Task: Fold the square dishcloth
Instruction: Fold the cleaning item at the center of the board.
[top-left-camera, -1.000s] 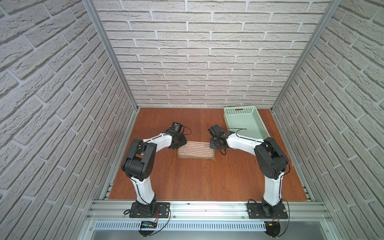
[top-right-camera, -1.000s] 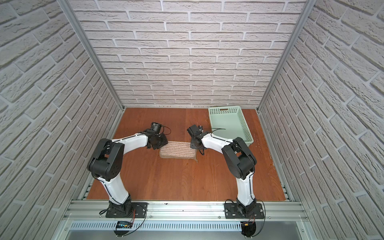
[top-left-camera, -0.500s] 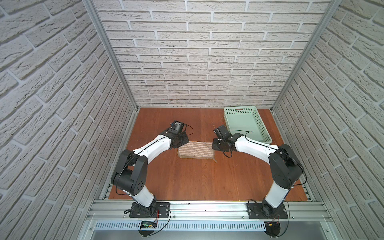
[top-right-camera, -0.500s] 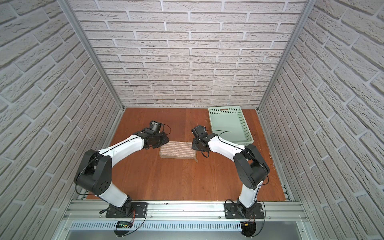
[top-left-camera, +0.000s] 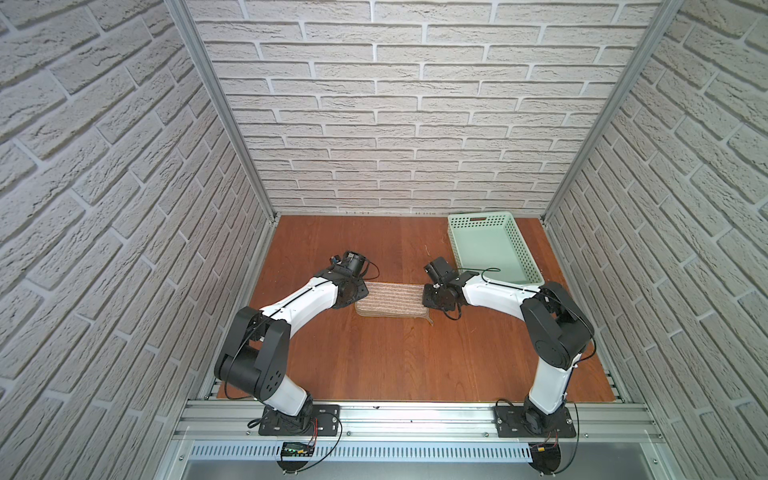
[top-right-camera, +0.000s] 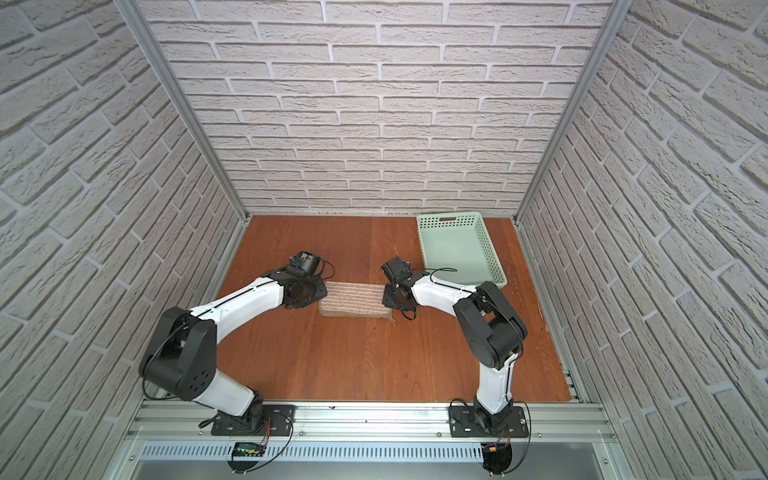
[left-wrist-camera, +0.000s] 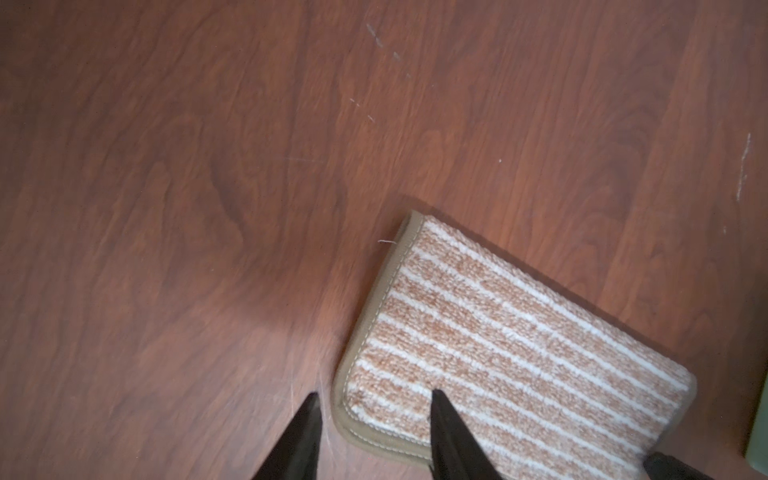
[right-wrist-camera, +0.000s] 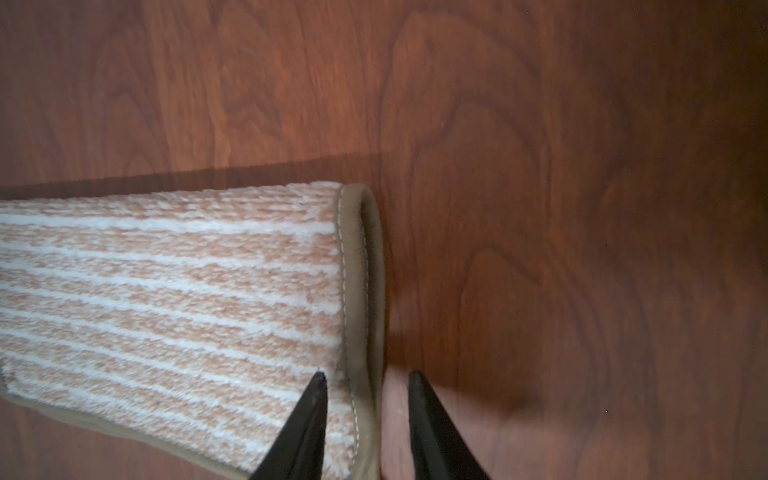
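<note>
The square dishcloth lies flat mid-tabletop, already doubled into a striped rectangle, and its long axis runs straight across from one arm to the other. That's the relation to watch: each short, hemmed end sits right under an arm. The left end effector straddles a corner of its hem, jaws moderately apart, one finger over cloth and one over bare wood, gripping nothing. Same picture on the other side. The right end effector brackets its hem with a narrower gap, and it too holds nothing. Neither arm is nearer; both are at the cloth. A second fold, I'd say, means carrying one short end along that axis onto the other. The pale green basket stands behind the right arm. No brand, label or lettering can be read anywhere.
</note>
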